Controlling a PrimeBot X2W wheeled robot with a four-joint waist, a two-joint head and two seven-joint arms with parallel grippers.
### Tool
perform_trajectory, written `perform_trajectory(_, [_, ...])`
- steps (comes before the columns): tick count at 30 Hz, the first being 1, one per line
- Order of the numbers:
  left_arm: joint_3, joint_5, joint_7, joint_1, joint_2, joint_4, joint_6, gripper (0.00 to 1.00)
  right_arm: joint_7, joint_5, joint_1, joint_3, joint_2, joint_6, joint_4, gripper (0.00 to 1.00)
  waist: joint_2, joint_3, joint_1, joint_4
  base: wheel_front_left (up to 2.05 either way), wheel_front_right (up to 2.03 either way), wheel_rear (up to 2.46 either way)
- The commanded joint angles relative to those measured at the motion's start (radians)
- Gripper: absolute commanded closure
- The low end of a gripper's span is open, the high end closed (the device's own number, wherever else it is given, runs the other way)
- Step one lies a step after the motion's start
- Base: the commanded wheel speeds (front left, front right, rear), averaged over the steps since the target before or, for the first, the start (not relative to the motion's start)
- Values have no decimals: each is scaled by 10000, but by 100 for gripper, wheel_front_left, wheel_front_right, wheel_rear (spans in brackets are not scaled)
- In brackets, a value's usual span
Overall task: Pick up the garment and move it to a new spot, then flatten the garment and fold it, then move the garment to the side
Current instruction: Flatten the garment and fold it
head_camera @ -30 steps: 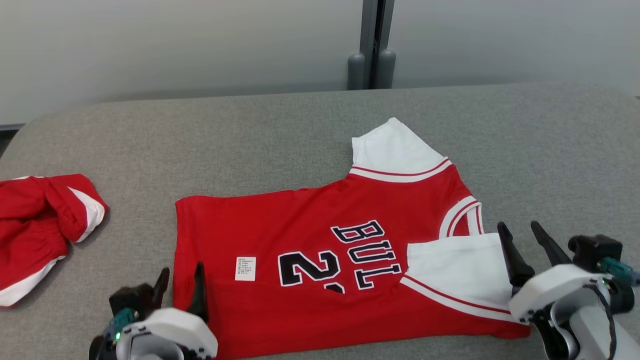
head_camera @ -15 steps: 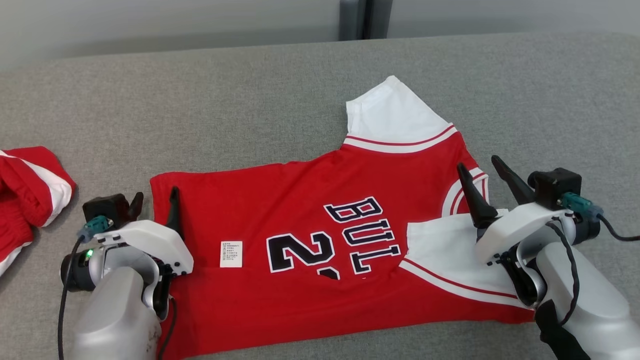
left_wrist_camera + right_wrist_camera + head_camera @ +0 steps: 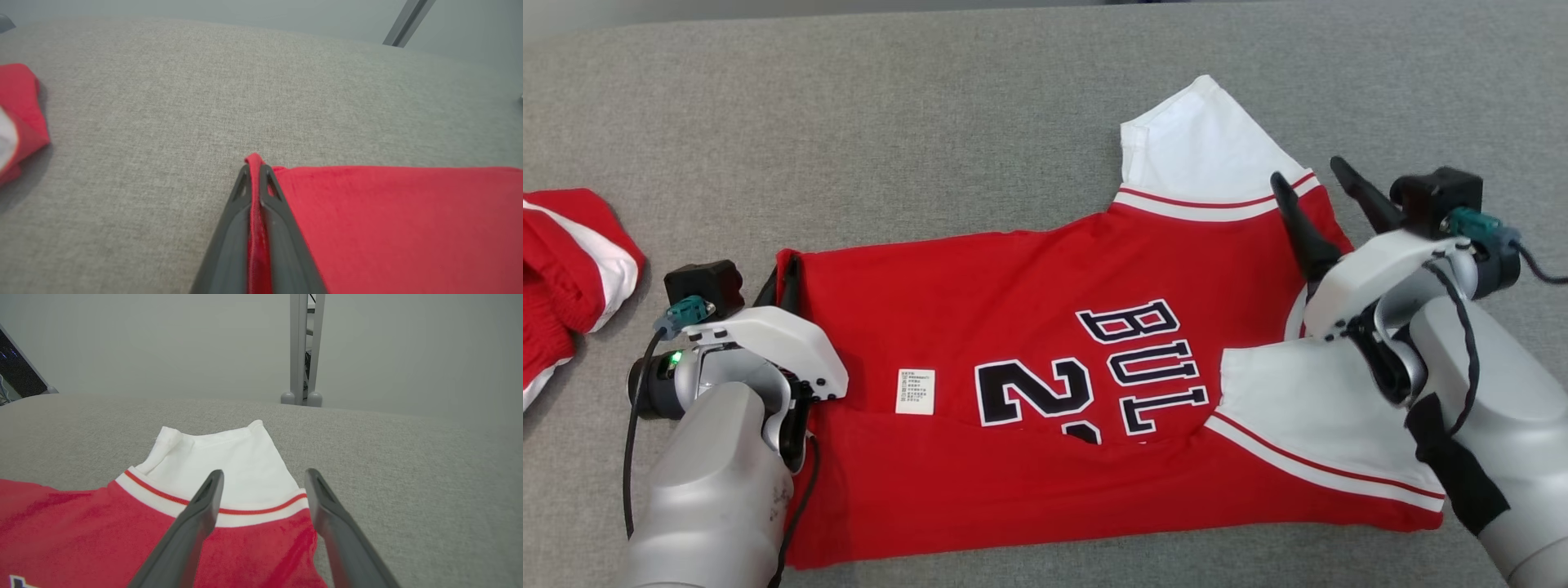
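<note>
Garment (image 3: 1045,343), red jersey, flat on grey tabletop (image 3: 931,122). Hem corner (image 3: 254,157) pinched in pressed-together left tool (image 3: 255,169), probably to lift for folding. Right tool (image 3: 264,473) spread wide over shoulder seam (image 3: 261,510), white sleeve (image 3: 220,457) just ahead of tips, probably readying matching grasp.

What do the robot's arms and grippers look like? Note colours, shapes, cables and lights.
The left gripper and right gripper each have two long, dark, tapering fingers on a white housing, beside a black box with a teal connector and black cable. The forearms are rounded, silver-grey. A green light glows at the left wrist; a black band wraps the right forearm.
</note>
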Motion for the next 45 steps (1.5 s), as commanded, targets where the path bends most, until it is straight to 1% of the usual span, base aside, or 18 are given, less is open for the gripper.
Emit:
perform_trajectory(1, [17,-13,-35,-197,34,3,-87,100,72,98,-307,-13,-77,-3,131,0,0,158,0,168,0,0,0])
perform_trajectory(8, [-296,268,-56,-511,-184,-861,-142,100,986,80,-1871,112,-214,-3,1301,0,0,749,0,903,0,0,0])
perform_trajectory(13, [-590,155,-59,-481,-284,-1437,-240,100,1418,-27,-2869,161,-263,-3,2171,0,0,1184,0,1445,0,0,0])
perform_trajectory(17, [-1303,-468,-60,-433,-295,-1885,-366,100,1683,-116,-3550,157,-364,-3,2865,0,0,1478,0,1780,0,0,0])
perform_trajectory(18, [-1303,-468,-60,-433,-295,-1885,-366,100,1683,-116,-3550,157,-364,-3,2865,0,0,1478,0,1780,0,0,0])
perform_trajectory(19, [-1712,-803,-57,-447,-301,-2093,-280,100,1831,-235,-3853,165,-408,-3,3274,0,0,1599,0,1928,0,0,0])
perform_trajectory(20, [-1712,-803,-57,-447,-301,-2093,-280,100,1831,-235,-3853,165,-408,-3,3274,0,0,1599,0,1928,0,0,0])
perform_trajectory(21, [-2089,-1157,-45,-433,-307,-2290,-172,100,1947,-386,-4046,196,-399,-3,3661,0,0,1654,0,2029,0,0,0])
perform_trajectory(25, [-2697,-1678,-39,-359,-314,-2526,62,100,2166,-463,-4262,287,-326,-2,4045,0,0,1690,0,2119,0,0,0])
perform_trajectory(26, [-2796,-1771,-39,-365,-315,-2563,124,100,2186,-403,-4265,264,-303,-3,4091,49,0,1692,0,2129,0,0,0])
perform_trajectory(27, [-2796,-1771,-39,-365,-315,-2563,124,100,2186,-403,-4265,264,-303,-3,4091,49,0,1692,0,2129,0,0,0])
perform_trajectory(28, [-2876,-1834,-40,-392,-317,-2593,158,100,2173,-432,-4309,300,-301,-2,4120,79,0,1697,0,2132,0,0,0])
perform_trajectory(29, [-2924,-1892,-40,-428,-317,-2620,222,100,2156,-433,-4355,332,-300,-2,4145,100,0,1702,0,2124,0,0,0])
perform_trajectory(32, [-2880,-1820,-40,-549,-321,-2765,389,100,1809,-437,-4503,316,-435,-3,4186,100,0,1673,0,2039,0,0,0])
perform_trajectory(36, [-2487,-1486,-43,-577,-295,-3117,582,100,877,-513,-4760,82,-636,-3,4252,100,0,1502,0,1851,0,0,0])
perform_trajectory(42, [-1771,-862,-43,-365,-176,-3312,419,100,-123,-736,-4899,-243,-939,-3,4375,100,0,1091,0,1421,0,0,0])
perform_trajectory(45, [-1401,-642,-43,-179,-77,-3358,321,100,-335,-780,-4686,-337,-896,-3,4200,100,0,826,0,1186,0,0,0])
